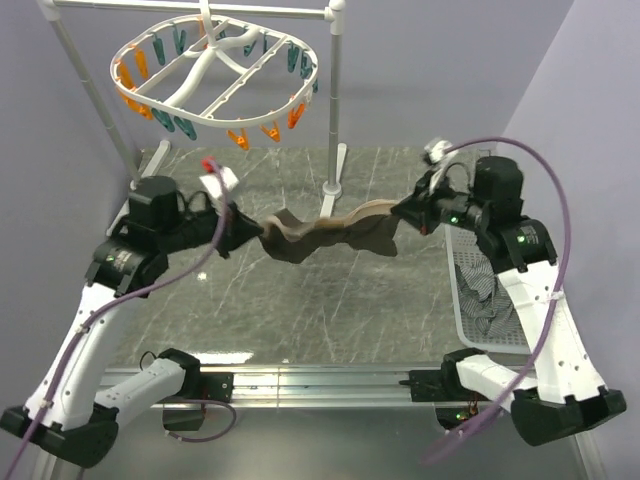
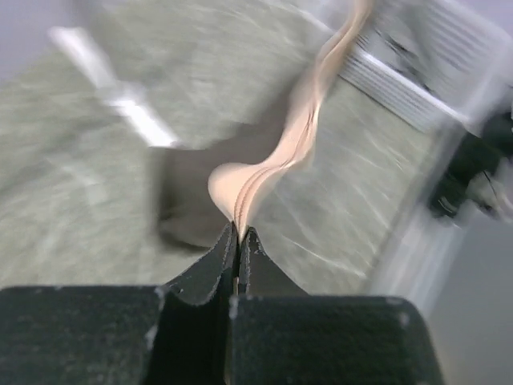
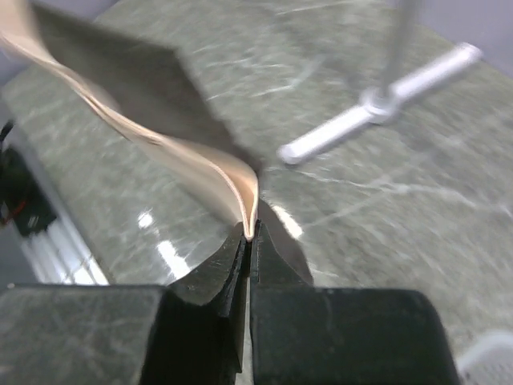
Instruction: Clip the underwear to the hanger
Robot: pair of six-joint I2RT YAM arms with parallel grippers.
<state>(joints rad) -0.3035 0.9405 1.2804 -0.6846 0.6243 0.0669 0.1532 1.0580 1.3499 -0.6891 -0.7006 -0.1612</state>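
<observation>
1. Underwear (image 1: 330, 235), seen from above, hangs stretched in the air between the two hands. Its long axis runs left to right over the table (image 1: 300, 320), and it sags a little in the middle. The left hand (image 1: 255, 232) pinches one end and the right hand (image 1: 400, 213) the other. The hanger (image 1: 215, 70) dangles higher up, toward the far left. I'd judge the left hand to be nearer its pegs, so the cloth must go up and away from the arms.
2. Left wrist view, rather blurred: the fingers (image 2: 216, 257) are pressed together on the tan waistband edge. The band runs away from the hand, up and to the right.
3. Right wrist view: the fingers (image 3: 268, 257) are likewise clamped tight on the waistband's other end. The cloth trails off to the upper left. The foot of the white stand (image 3: 377, 108) lies on the table beyond, well apart.
</observation>
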